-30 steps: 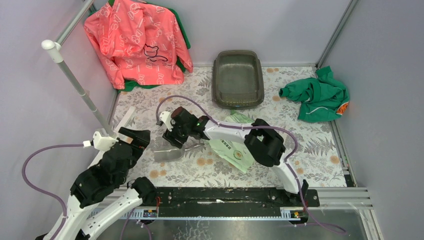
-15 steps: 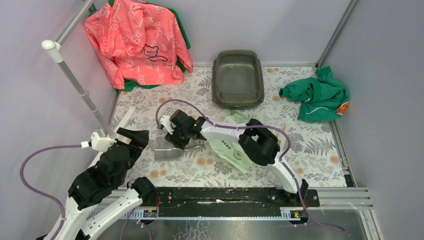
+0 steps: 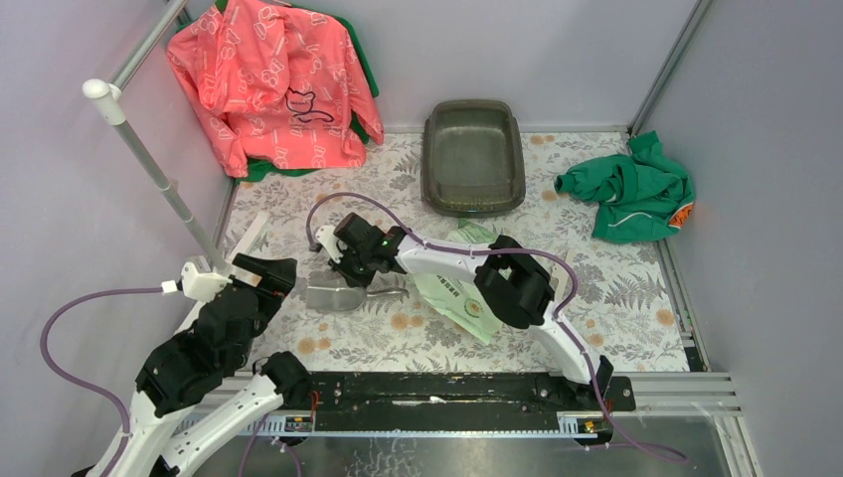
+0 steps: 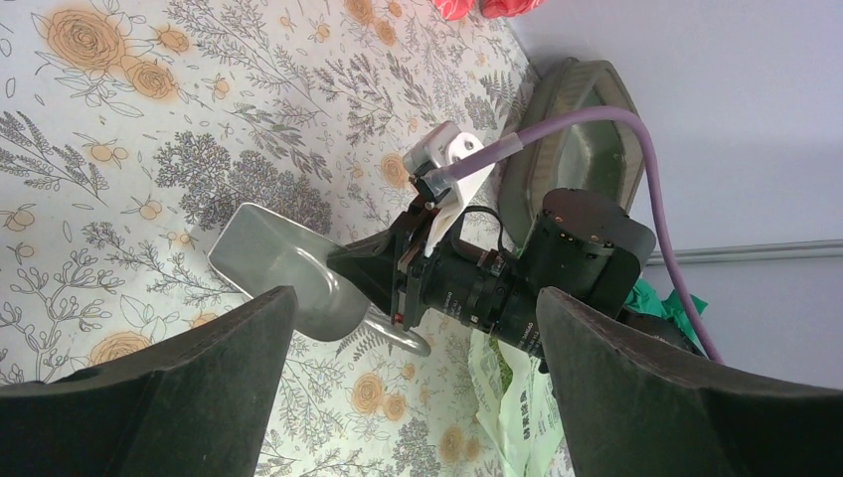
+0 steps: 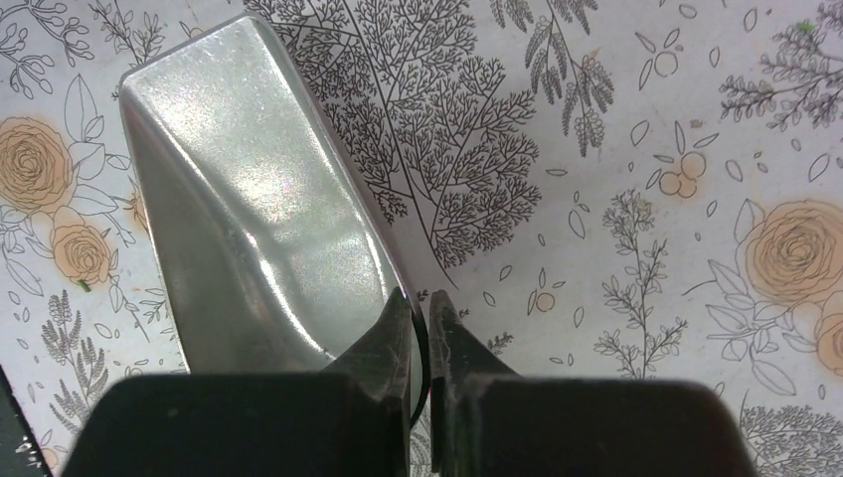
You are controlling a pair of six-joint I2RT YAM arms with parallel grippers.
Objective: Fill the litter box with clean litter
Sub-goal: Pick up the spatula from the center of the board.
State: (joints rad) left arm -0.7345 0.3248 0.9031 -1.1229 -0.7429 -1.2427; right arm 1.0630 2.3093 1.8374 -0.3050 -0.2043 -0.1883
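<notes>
Litter box (image 3: 473,157) sits far back; right pincer (image 5: 420,303) pinches the scoop (image 5: 249,199), left pincer (image 4: 413,298) gapes wide.

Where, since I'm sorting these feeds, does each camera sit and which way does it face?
Top external: above and behind the bases, looking down on the floral table; both arms show, with the litter box at the far side.
Left wrist: on the left arm, looking across at the right gripper; its own open fingers frame the bottom.
Right wrist: looks straight down on the metal scoop; its shut fingertips pinch the scoop's side.
Shared: all three views show the scoop and the right gripper.
</notes>
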